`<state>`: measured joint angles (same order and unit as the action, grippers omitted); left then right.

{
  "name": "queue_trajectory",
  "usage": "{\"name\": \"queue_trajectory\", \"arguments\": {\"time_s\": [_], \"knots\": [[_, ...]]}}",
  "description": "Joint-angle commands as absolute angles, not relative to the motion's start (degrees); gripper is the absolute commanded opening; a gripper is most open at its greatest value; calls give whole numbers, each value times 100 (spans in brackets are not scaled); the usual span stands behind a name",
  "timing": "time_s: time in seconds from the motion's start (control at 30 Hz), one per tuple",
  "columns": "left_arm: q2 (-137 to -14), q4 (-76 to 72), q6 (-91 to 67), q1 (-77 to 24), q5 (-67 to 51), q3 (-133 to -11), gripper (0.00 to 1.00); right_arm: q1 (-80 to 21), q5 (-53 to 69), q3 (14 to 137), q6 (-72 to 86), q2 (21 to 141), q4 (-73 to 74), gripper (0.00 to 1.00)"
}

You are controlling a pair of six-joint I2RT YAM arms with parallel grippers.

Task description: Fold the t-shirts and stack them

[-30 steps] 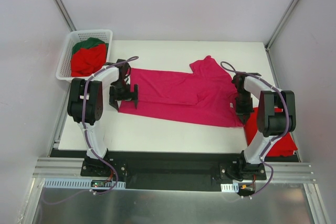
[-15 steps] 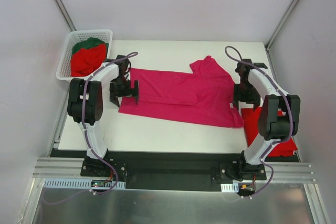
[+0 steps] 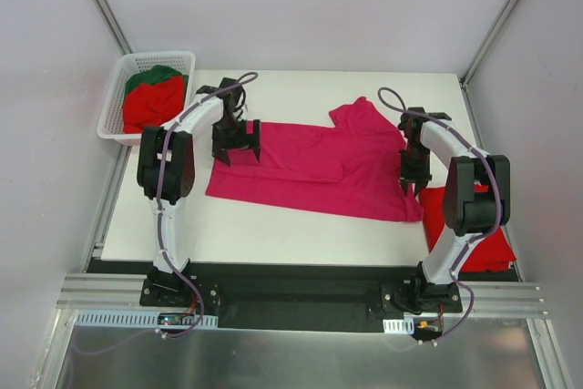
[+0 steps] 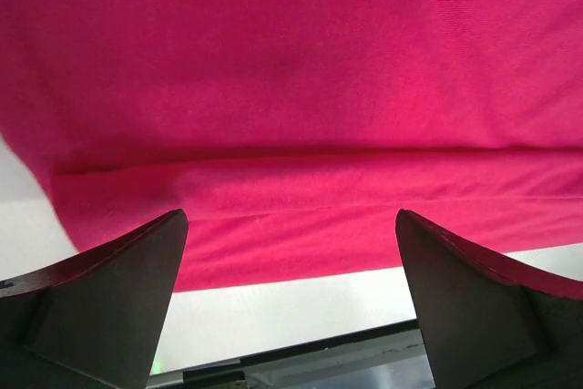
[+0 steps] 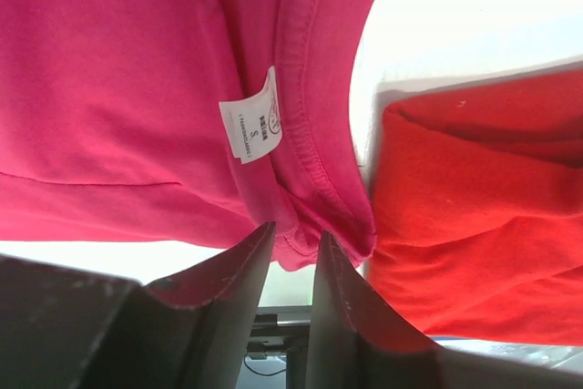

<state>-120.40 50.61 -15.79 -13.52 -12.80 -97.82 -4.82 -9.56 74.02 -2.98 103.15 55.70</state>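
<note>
Mostly beneath red t-shirt [image 3: 148,108] in basket [image 3: 110,99]: dark green t-shirt [image 3: 156,74].

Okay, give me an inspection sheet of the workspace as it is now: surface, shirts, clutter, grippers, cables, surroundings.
Surface: white table, bare along the near edge.
Job's things: pink shirt spread out, partly folded; folded red shirt at the right near corner; red and green shirts piled in the basket.
Clutter: white basket at the far left corner.
Grippers: left gripper open over the pink shirt's left end; right gripper jaws close together at its collar, grip unclear.
Cables: purple cables looped along both arms.
Surroundings: white walls, metal rail in front.
</note>
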Motion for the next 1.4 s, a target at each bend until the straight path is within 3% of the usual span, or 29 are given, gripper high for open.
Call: {"name": "queue_trajectory", "arguments": {"time_s": [0.0,0.63,0.87,1.37], "knots": [[-12085,5282,-1600,-1397,-1424,-9827,99,-492,-826,7313,-246,10178,5634,29],[-11786,5230,-1406,-1433,-1099,-9290,99,-483,-747,6829,-290,10380,5335,24],[-11742,5212,-1406,-1433,-1020,-9141,99,-475,-817,6934,-325,10406,5431,2],[-11865,5045,-1415,-1433,-853,-9053,99,-325,-1582,7269,-492,10257,5933,1]]}}
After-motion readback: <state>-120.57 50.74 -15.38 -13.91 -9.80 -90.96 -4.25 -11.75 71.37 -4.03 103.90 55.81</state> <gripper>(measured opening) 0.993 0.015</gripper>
